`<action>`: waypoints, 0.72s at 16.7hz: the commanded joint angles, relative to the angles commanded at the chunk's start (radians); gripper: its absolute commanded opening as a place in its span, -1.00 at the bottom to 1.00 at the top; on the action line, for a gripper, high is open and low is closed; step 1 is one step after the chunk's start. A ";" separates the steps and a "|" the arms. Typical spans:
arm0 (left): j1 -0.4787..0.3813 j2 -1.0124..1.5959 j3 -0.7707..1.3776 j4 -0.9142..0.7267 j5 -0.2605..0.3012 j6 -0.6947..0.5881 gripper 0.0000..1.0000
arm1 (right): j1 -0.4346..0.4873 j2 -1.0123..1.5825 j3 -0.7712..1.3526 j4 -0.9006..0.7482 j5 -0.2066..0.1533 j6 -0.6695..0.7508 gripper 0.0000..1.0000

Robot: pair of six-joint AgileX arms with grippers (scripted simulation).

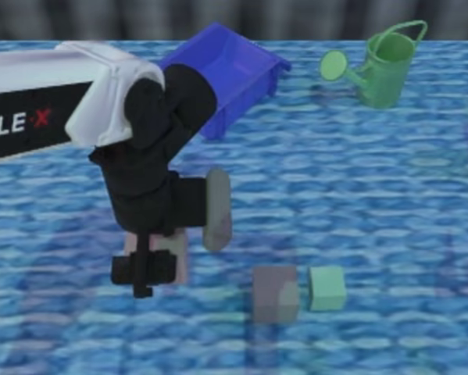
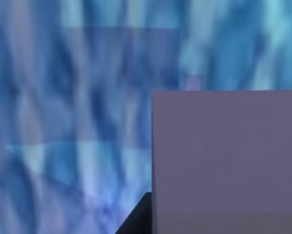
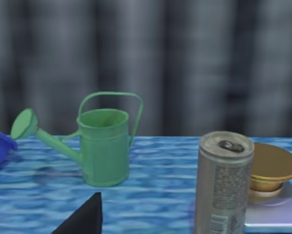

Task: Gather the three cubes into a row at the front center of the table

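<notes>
Left gripper (image 1: 143, 269) holding pink cube (image 1: 177, 254), cube off the table.

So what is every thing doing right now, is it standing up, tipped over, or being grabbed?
Pink cube: held in the left gripper, off the table.
Grey cube: flat on the table, right beside the green cube.
Green cube: flat on the table.
Blue bin: tilted, at the back.
Watering can: upright.
Can: upright, opened.
Right arm: not seen from above.
</notes>
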 joint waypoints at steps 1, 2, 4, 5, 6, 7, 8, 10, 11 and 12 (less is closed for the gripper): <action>-0.015 -0.015 -0.016 0.007 0.000 -0.002 -1.00 | 0.000 0.000 0.000 0.000 0.000 0.000 1.00; -0.020 -0.020 -0.021 0.009 0.000 -0.002 -1.00 | 0.000 0.000 0.000 0.000 0.000 0.000 1.00; -0.020 -0.020 -0.021 0.009 0.000 -0.002 -1.00 | 0.000 0.000 0.000 0.000 0.000 0.000 1.00; -0.016 -0.016 -0.019 0.006 0.000 0.000 -1.00 | 0.000 0.000 0.000 0.000 0.000 0.000 1.00; -0.016 -0.015 -0.021 0.009 0.000 -0.001 -1.00 | 0.000 0.000 0.000 0.000 0.000 0.000 1.00; -0.016 -0.008 -0.030 0.023 -0.001 -0.002 -1.00 | 0.000 0.000 0.000 0.000 0.000 0.000 1.00; -0.017 0.003 -0.045 0.045 -0.003 -0.002 -1.00 | 0.000 0.000 0.000 0.000 0.000 0.000 1.00; -0.022 0.037 -0.082 0.115 -0.004 -0.002 -1.00 | 0.000 0.000 0.000 0.000 0.000 0.000 1.00; -0.024 0.055 -0.103 0.159 -0.003 -0.003 -1.00 | 0.000 0.000 0.000 0.000 0.000 0.000 1.00; -0.025 0.071 -0.123 0.201 -0.002 -0.005 -1.00 | 0.000 0.000 0.000 0.000 0.000 0.000 1.00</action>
